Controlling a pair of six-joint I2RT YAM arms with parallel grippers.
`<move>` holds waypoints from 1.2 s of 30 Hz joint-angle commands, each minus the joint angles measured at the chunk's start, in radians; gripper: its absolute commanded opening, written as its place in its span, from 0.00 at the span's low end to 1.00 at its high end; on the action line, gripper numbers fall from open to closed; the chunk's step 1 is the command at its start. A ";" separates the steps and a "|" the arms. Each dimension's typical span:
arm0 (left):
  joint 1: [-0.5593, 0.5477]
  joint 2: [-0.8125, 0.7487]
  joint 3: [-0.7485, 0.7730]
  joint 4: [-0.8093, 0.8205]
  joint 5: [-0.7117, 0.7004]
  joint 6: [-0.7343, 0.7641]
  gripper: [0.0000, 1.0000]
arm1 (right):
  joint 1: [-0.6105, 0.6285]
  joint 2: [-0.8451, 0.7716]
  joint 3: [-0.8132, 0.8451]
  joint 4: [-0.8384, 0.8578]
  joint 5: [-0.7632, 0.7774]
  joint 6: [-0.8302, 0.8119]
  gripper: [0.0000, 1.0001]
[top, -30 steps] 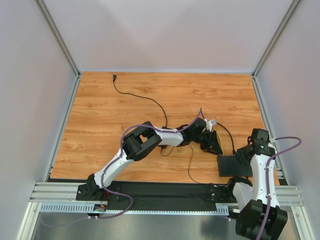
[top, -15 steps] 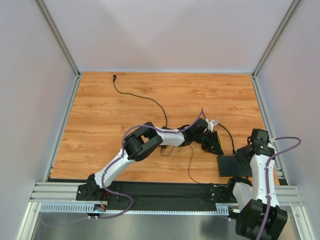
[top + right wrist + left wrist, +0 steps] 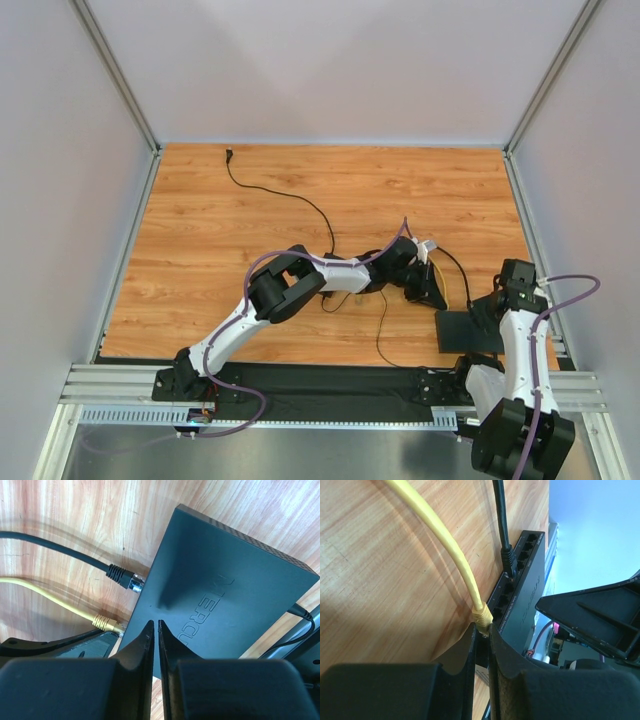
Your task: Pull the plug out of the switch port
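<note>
Yellow plug [image 3: 482, 616] at the port face of the black switch [image 3: 220, 585], clenched in the left gripper [image 3: 481, 630] jaws, black plug [image 3: 120, 576] in a neighbouring switch port, right gripper [image 3: 155, 625] jaws pinched together empty on the switch top, wooden table [image 3: 250, 200] beneath the switch.

The wood-grain tabletop [image 3: 250, 200] carries a flat black switch [image 3: 468, 330] near its front right corner. A yellow cable [image 3: 440, 535] and a black cable [image 3: 499, 515] lie on the wood, both reaching the switch's port side. A thin black cord [image 3: 290, 197] trails from the centre towards the far left corner.
</note>
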 commanded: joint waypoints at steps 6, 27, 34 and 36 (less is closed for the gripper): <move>-0.012 -0.042 -0.103 0.044 -0.139 -0.012 0.00 | 0.141 -0.032 0.019 0.048 -0.037 -0.058 0.16; 0.016 -0.171 -0.188 0.044 -0.079 0.082 0.08 | 0.324 0.031 0.121 -0.074 0.190 0.050 0.55; 0.019 -0.076 -0.062 0.032 -0.041 0.045 0.64 | 0.322 0.051 0.173 -0.072 0.237 0.031 0.55; 0.019 -0.049 -0.019 0.025 -0.041 0.030 0.66 | 0.324 0.057 0.150 -0.052 0.204 0.042 0.55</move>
